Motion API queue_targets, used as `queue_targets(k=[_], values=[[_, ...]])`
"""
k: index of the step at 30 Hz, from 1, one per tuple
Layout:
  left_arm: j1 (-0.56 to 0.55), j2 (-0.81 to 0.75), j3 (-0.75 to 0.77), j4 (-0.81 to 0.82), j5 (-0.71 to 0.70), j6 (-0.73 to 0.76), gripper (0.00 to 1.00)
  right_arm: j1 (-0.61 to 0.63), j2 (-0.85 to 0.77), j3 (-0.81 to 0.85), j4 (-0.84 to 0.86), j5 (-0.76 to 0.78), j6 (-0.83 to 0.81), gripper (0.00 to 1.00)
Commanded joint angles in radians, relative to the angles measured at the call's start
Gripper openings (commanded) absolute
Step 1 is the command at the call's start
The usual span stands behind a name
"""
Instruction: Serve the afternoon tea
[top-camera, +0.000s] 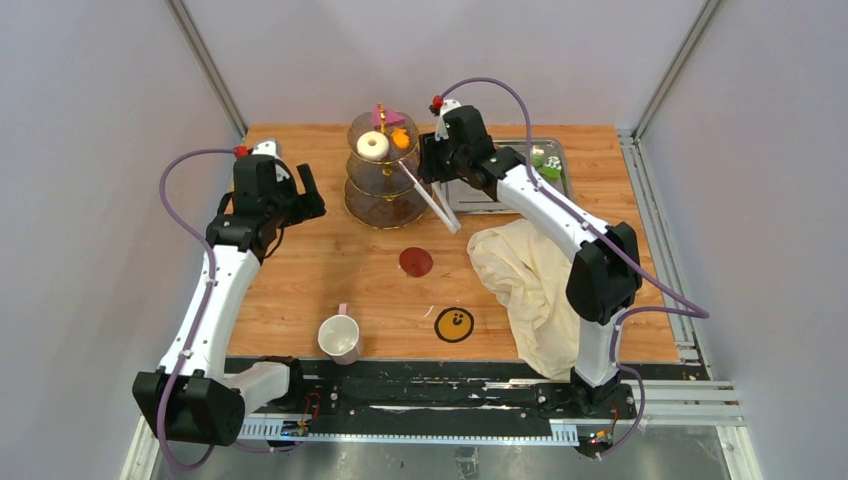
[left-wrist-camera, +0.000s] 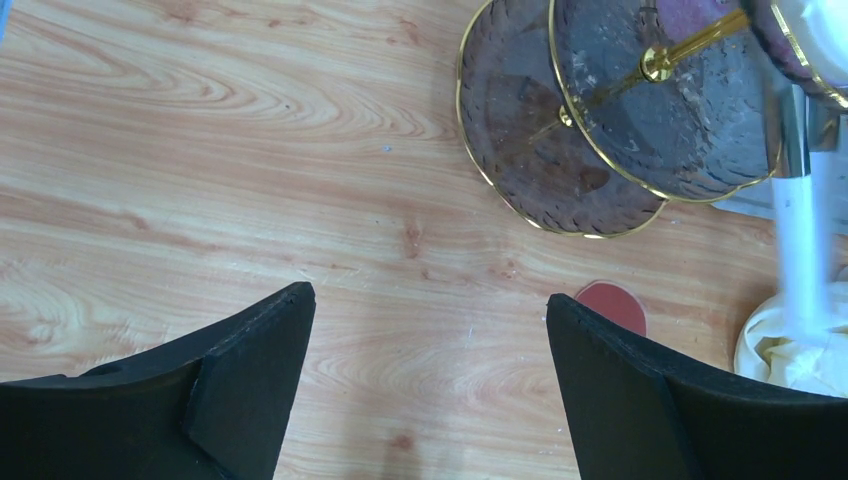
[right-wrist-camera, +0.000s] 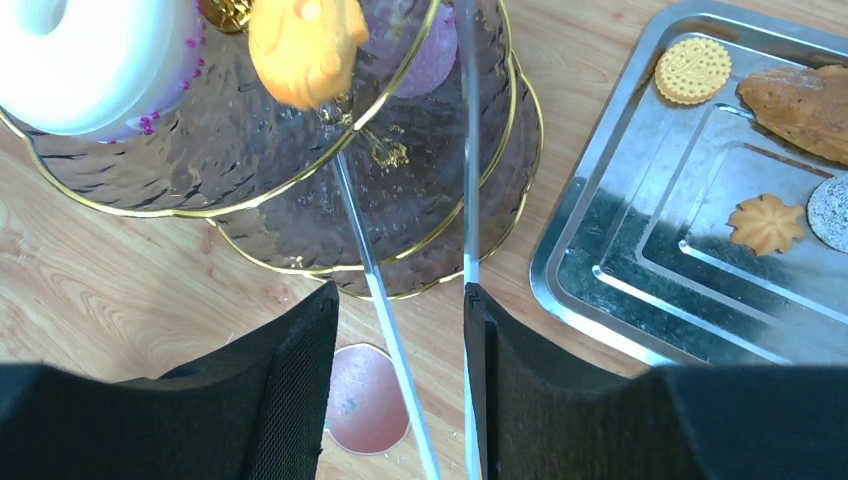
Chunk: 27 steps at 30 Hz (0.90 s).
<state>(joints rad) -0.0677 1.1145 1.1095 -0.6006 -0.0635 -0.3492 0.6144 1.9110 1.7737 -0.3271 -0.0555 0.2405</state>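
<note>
The stand (top-camera: 372, 208) sits far on the table (top-camera: 290, 290), a little left of its middle, three dark glass tiers with gold rims. On the top tier lie a white donut (top-camera: 373, 146), an orange macaron (top-camera: 401, 139) and a small pink cake (top-camera: 385, 117); the macaron is close to the rim on the right side.

The right gripper (right-wrist-camera: 400, 300) hangs just right of the stand and holds white tongs (top-camera: 432, 200) between half-parted fingers. The blades are sprung apart, and the tip of one reaches the top tier's rim. Just behind that arm, the steel tray (right-wrist-camera: 600, 280) runs along the far right edge, its near left corner close to the lowest tier, so there is little room between them. It holds a round biscuit (right-wrist-camera: 693, 70), a flower-shaped cookie (right-wrist-camera: 766, 223) and a brown pastry (right-wrist-camera: 800, 95).

The left gripper (left-wrist-camera: 430, 300) is spread wide with nothing in it, over bare wood left of the stand, where there is open room on the left side of the table.

Near the front edge a pale mug (top-camera: 339, 337) stands upright; a yellow coaster (top-camera: 454, 324) lies to its right and a red coaster (top-camera: 415, 261) lies nearer the stand. A crumpled cream cloth (top-camera: 520, 280) covers the near right part and hangs over the front edge. The table is light wood – pale grey walls close it in on three sides.
</note>
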Motion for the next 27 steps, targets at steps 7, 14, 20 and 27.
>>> queue_targets(k=[7, 14, 20, 27], values=[[0.005, -0.021, 0.028, -0.010, 0.014, -0.005, 0.90, 0.016, -0.169, -0.122, 0.072, 0.045, -0.006, 0.42], [0.005, -0.034, 0.018, -0.008, 0.028, -0.013, 0.90, -0.005, -0.245, -0.207, 0.033, 0.086, 0.005, 0.43], [0.005, -0.051, 0.012, -0.012, 0.030, -0.010, 0.90, -0.025, -0.357, -0.414, 0.029, 0.091, 0.010, 0.46], [0.005, -0.054, 0.002, -0.008, 0.035, -0.015, 0.90, -0.016, -0.468, -0.619, -0.019, 0.046, 0.082, 0.45]])
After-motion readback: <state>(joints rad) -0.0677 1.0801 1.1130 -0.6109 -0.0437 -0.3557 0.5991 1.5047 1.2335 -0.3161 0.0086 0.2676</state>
